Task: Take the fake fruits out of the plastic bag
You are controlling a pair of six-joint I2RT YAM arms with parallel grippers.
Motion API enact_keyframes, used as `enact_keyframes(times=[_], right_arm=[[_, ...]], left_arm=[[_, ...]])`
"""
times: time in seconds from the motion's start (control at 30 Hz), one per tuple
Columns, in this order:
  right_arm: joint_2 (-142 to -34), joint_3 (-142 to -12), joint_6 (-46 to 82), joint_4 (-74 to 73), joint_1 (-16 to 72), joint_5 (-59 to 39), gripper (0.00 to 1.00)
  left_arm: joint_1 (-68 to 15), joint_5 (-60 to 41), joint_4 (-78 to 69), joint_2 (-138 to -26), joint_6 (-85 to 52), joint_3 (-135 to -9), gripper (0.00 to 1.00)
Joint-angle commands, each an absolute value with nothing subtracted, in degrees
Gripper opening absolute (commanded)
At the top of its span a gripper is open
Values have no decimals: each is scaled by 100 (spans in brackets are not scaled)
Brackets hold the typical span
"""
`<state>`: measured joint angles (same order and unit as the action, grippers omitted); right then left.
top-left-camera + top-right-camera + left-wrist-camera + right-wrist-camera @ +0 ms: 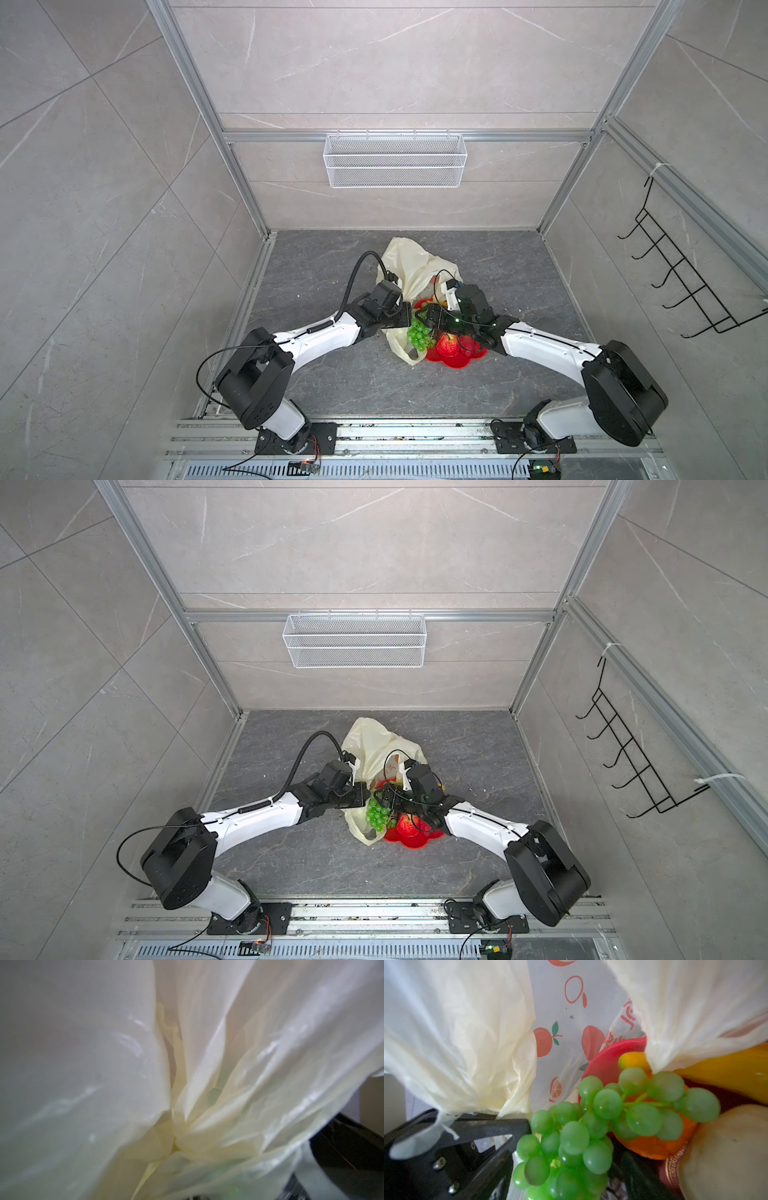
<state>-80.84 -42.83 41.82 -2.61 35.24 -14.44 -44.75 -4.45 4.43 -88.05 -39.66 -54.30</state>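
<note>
The pale-yellow plastic bag [407,262] [365,737] lies crumpled in the middle of the table. My left gripper [405,320] [365,798] is shut on a gathered fold of the bag [207,1064]; its black fingers [483,1126] pinch the film. My right gripper [422,321] [384,800] [571,1178] stands open around the green grape bunch [419,336] [377,814] [591,1126], with a gap beside one finger. Behind the grapes I see an orange [654,1147], a yellow banana [726,1076] and a beige peach [726,1147]. A red apple [446,345] [409,825] rests on the plate.
A red flower-shaped plate [461,359] [415,842] [604,1059] sits against the bag under my right wrist. A white wire basket [395,160] hangs on the back wall. A black hook rack [685,274] hangs on the right wall. Aluminium posts frame the table.
</note>
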Motion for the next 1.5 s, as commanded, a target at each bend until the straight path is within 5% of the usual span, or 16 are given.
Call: enact_keyframes(times=[0.0,0.53,0.7,0.97,1.47], right_arm=[[-7886,-4627,3724,980,3838,-709,85],[-8518,-5240,3717,1513,4565,-4,87],[-8480,-5313,3728,1666,4570,307,71],[-8306,-5326,3649,1846,4564,692,29],[-7978,-5458,3552,2161,4562,1106,16]], left_arm=[[-4502,-290,319,-8586,-3993,-5382,5],[-4503,-325,168,-8482,-4113,-5199,5],[-4504,-269,202,-8433,-4089,-5173,5],[-4494,34,452,-8307,-4007,-5111,5],[-4487,661,1037,-8141,-3866,-5059,6]])
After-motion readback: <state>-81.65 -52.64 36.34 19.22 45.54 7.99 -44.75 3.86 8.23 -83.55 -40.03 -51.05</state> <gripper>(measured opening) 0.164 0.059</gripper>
